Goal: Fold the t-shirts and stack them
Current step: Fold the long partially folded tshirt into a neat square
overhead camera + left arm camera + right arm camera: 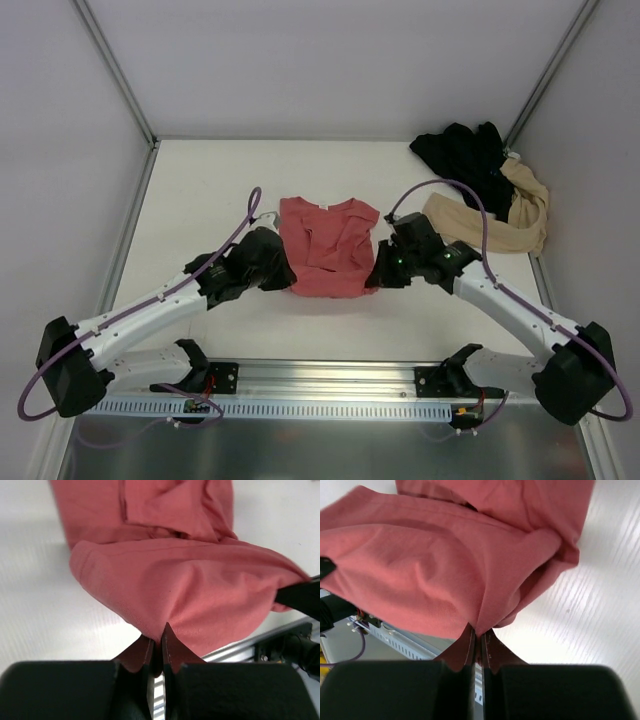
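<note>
**A:** Starting at the left of the overhead view, what do you get?

**B:** The left gripper (pixel 284 277) reaches the near left corner of the coral-red t-shirt (pixel 328 248). From above its tips are lost under the arm's own black housing, so the jaws can't be read there.

**A:** Does its wrist camera help?

**B:** Yes. The jaws are pressed together on a pinch of red cloth, which fans up and away from the pinch. That edge seems raised off the table (pixel 35 605), though the blur leaves me unsure.

**A:** And in the middle?

**B:** Only the overhead view shows the whole shirt. It is mid-table and rumpled, with the collar toward the far side. Both wrist views cut the collar off.

**A:** What about the right gripper (pixel 380 272)?

**B:** It is the same story. It is hidden from above, but its wrist view shows it clamped tight on the shirt's near right corner. The slotted rail (pixel 395 641) shows beyond the cloth.

**A:** What is at the far right?

**B:** The black t-shirt (pixel 463 155) and the beige t-shirt (pixel 505 225) are heaped in the far right corner, touching each other. They are well apart from the red one and appear only in the overhead view. A purple cable (pixel 481 212) crosses the beige one. How either shirt is folded can't be made out.
</note>
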Motion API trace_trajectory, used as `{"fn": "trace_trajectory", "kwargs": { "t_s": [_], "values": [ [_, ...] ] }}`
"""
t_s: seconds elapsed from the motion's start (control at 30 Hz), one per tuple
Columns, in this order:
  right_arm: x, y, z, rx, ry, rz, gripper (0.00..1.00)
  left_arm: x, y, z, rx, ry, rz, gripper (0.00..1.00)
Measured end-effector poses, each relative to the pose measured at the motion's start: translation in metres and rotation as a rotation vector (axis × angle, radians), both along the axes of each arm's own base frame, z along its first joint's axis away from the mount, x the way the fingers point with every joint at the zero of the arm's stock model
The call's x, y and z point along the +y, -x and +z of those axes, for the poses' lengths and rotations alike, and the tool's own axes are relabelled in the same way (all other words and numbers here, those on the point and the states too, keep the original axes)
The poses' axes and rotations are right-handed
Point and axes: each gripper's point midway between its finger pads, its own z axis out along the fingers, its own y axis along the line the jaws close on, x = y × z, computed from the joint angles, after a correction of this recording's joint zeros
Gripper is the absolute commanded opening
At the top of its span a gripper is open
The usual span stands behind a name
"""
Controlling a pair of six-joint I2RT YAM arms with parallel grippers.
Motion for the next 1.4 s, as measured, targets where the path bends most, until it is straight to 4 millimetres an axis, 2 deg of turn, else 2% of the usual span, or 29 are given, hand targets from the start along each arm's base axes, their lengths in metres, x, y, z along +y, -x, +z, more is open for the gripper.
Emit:
{"fn": "trace_trajectory", "kwargs": {
  "t_s": [0.13,0.3,0.4,0.53,0.77,0.83,0.87,0.9,0.93,0.97,1.0,1.03,1.1,1.2,1.3,1.4],
  "values": [
    [0.006,-0.029,0.011,-0.004,-0.006,0.018,0.0,0.007,-0.015,-0.012,0.032,-0.045,0.013,0.01],
    [0.005,-0.064,0.01,0.028,-0.014,0.017,0.0,0.002,-0.04,-0.016,0.055,-0.064,-0.001,0.01],
    [0.001,-0.085,0.008,0.053,-0.022,0.009,0.0,-0.001,-0.062,-0.019,0.074,-0.059,0.001,0.01],
    [-0.001,-0.121,0.009,0.074,-0.043,0.006,0.0,-0.005,-0.098,-0.021,0.103,-0.04,0.006,0.01],
    [0.001,-0.198,0.013,0.088,-0.094,-0.001,0.0,-0.008,-0.178,-0.016,0.126,0.027,0.025,0.01],
    [0.004,-0.226,0.014,0.086,-0.12,-0.005,0.01,-0.006,-0.2,-0.015,0.127,0.046,0.034,0.05],
    [0.007,-0.249,0.016,0.068,-0.139,-0.008,0.02,-0.003,-0.213,-0.016,0.126,0.057,0.045,0.18],
    [0.009,-0.263,0.014,0.067,-0.151,-0.008,0.04,0.001,-0.222,-0.019,0.131,0.064,0.053,0.25],
    [0.012,-0.278,0.014,0.06,-0.165,-0.01,0.12,0.004,-0.23,-0.021,0.135,0.074,0.062,0.3],
    [0.015,-0.294,0.013,0.049,-0.181,-0.012,0.26,0.008,-0.239,-0.025,0.139,0.088,0.074,0.83],
    [0.019,-0.309,0.011,0.042,-0.199,-0.018,0.49,0.014,-0.246,-0.03,0.142,0.093,0.086,0.99],
    [0.025,-0.325,0.011,0.031,-0.226,-0.022,0.99,0.021,-0.253,-0.036,0.156,0.108,0.107,0.99],
    [0.035,-0.36,0.008,-0.036,-0.287,-0.017,0.99,0.034,-0.262,-0.049,0.184,0.122,0.156,0.99],
    [0.044,-0.382,-0.003,-0.053,-0.375,-0.029,0.99,0.052,-0.273,-0.066,0.211,0.138,0.227,0.99],
    [0.045,-0.379,-0.028,-0.033,-0.404,-0.03,0.99,0.058,-0.268,-0.076,0.203,0.156,0.266,0.99],
    [0.038,-0.356,-0.056,-0.005,-0.394,-0.036,0.99,0.06,-0.247,-0.081,0.202,0.167,0.282,0.99]
  ]
}}
